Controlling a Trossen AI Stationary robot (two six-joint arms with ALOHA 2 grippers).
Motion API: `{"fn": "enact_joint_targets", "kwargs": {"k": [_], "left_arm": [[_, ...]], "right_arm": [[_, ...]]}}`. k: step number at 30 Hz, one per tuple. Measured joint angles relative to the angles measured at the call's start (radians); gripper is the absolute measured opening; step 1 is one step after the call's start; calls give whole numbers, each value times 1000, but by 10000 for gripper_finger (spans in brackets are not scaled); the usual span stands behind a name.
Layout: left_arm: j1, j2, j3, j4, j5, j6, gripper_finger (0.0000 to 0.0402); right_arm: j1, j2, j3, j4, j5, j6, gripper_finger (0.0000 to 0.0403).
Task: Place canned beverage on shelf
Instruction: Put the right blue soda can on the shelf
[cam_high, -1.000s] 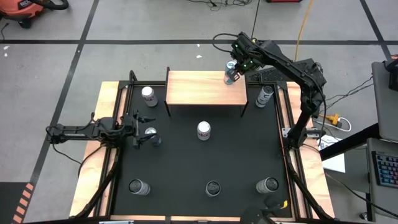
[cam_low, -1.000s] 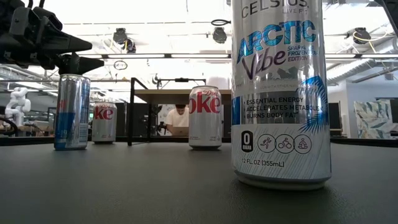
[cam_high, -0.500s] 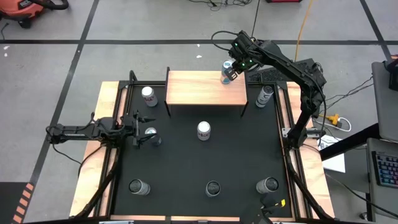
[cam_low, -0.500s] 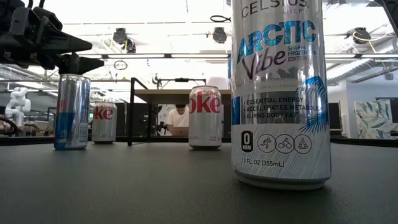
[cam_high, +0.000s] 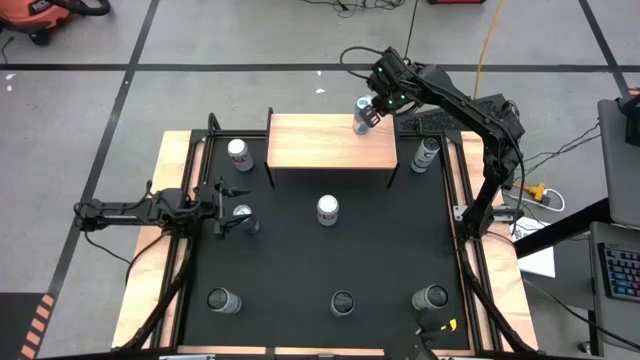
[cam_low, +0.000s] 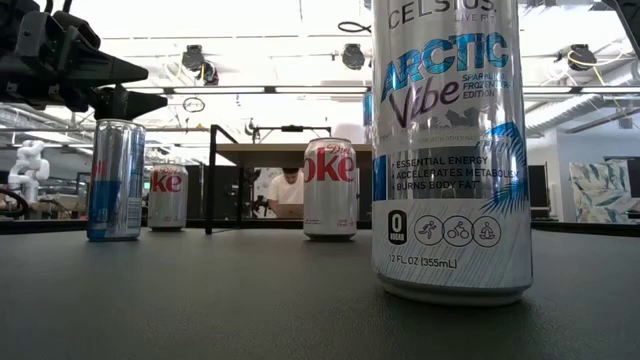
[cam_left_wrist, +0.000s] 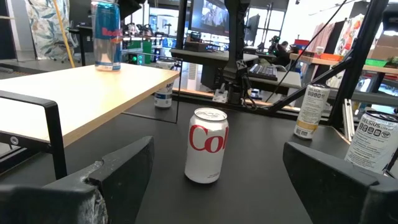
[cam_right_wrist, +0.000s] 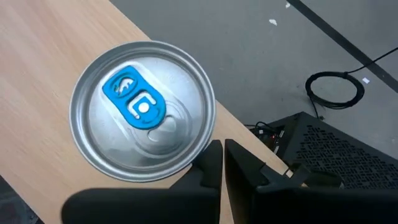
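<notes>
A slim silver can with a blue tab (cam_right_wrist: 143, 109) stands upright on the light wooden shelf (cam_high: 330, 145), at its far right corner (cam_high: 361, 112). It also shows in the left wrist view (cam_left_wrist: 107, 34). My right gripper (cam_right_wrist: 222, 165) is shut and stands beside the can's top, on the side toward the table's right (cam_high: 375, 100). My left gripper (cam_high: 222, 208) is open at the table's left. It hovers above a slim blue-and-silver can (cam_low: 115, 180) without touching it. My right gripper points down with its fingers shut. The outer side of one finger (cam_right_wrist: 208, 168) lies against the can's top rim (cam_right_wrist: 198, 155), on the side toward the table's right. The can stands upright on the shelf. I cannot tell whether the finger presses it.
A Diet Coke can (cam_high: 328, 209) stands mid-table in front of the shelf. More cans stand left (cam_high: 239, 151) and right (cam_high: 427, 152) of the shelf, and three along the near edge (cam_high: 342, 302). A Celsius can (cam_low: 450, 150) looms close to the low camera.
My right gripper has moved a little toward the table's left and far edge. The can beside it has shifted the same way across the shelf top and stays upright.
</notes>
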Motion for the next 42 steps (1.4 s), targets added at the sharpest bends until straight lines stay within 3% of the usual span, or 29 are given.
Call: {"fn": "enact_joint_targets", "kwargs": {"k": [6, 27, 42], "left_arm": [[0, 0, 0, 0, 0, 0, 361], [0, 0, 0, 0, 0, 0, 361], [0, 0, 0, 0, 0, 0, 361]], "right_arm": [[0, 0, 0, 24, -49, 0, 0], [0, 0, 0, 68, -52, 11, 0], [-2, -64, 0, -118, -1, -33, 0]]}}
